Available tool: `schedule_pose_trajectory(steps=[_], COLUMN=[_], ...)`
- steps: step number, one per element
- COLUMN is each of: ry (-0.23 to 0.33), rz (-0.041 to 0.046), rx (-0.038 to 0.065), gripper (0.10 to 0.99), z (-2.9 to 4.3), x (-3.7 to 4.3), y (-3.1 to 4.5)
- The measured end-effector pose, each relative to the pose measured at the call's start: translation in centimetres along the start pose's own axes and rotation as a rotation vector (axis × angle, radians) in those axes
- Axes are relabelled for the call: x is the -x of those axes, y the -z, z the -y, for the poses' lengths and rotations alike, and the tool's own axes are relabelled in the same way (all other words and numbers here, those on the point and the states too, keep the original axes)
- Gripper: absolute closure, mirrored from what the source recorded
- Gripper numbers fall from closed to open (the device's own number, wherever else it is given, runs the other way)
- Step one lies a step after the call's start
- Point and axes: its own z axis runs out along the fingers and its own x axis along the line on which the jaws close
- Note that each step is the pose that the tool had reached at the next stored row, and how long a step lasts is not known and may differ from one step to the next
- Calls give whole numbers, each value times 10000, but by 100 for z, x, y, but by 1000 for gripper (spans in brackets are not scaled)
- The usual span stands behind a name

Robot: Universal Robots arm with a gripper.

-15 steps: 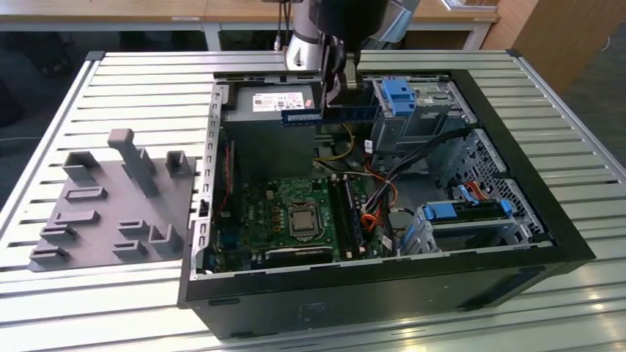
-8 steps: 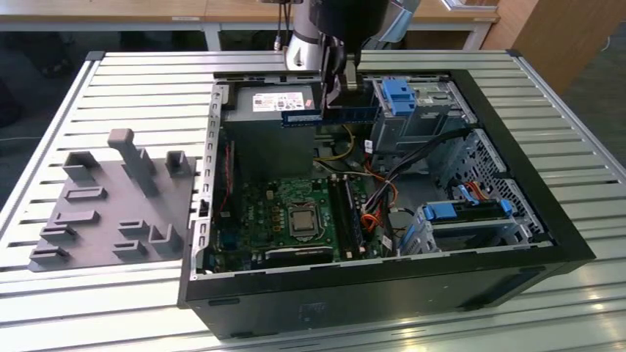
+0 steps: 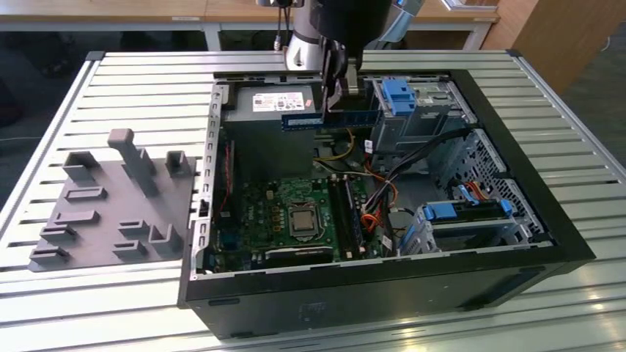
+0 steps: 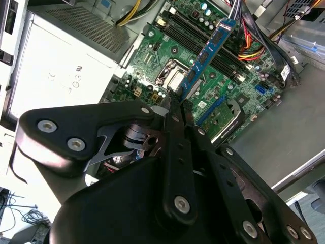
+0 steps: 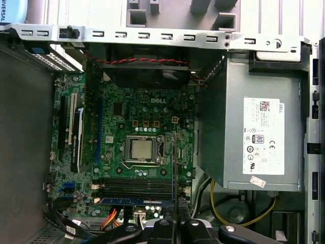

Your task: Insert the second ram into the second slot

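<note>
My gripper [image 3: 339, 108] hangs over the open computer case, shut on the second ram [image 3: 308, 121], a thin blue stick held level above the motherboard. In the second wrist view the fingers [image 4: 175, 109] pinch the middle of the ram [image 4: 208, 53], which reaches out over the motherboard. The first wrist view has the gripper [image 5: 175, 223] with the stick edge-on as a thin dark line [image 5: 174, 178]. The black memory slots [image 5: 134, 184] lie beside the processor socket [image 5: 142, 148], well below the stick. Which of them is the second slot I cannot tell.
A blue stick [image 5: 134, 201] sits seated along the outer side of the slot bank. Orange and black cables [image 3: 377, 198] run close to the slots. Light-blue drive clips [image 3: 401, 95] and metal bays fill the exterior view's right. A grey fixture [image 3: 108, 205] lies outside the case.
</note>
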Motion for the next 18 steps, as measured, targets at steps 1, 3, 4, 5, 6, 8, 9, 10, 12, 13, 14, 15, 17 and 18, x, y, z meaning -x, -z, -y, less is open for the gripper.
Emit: schedule_pose_trajectory(steps=[1, 3, 4, 5, 6, 8, 9, 10, 12, 13, 14, 15, 17, 18], ry=[0, 0, 0, 0, 0, 0, 0, 0, 0, 0, 1, 0, 0, 0], rz=[1, 0, 1, 0, 0, 1, 1, 0, 0, 0, 0, 0, 0, 0], rx=[0, 0, 0, 0, -1, -1, -1, 0, 0, 0, 0, 0, 0, 0], gripper=[949, 949, 949, 949, 949, 949, 949, 949, 949, 949, 949, 949, 949, 949], z=[0, 0, 0, 0, 0, -1, -1, -1, -1, -1, -1, -1, -2, -2], x=[-2, -8, -10, -14, -16, -22, -24, -26, -30, -32, -34, -36, -67, -94], y=[0, 0, 0, 0, 0, 0, 0, 1, 0, 0, 1, 0, 1, 1])
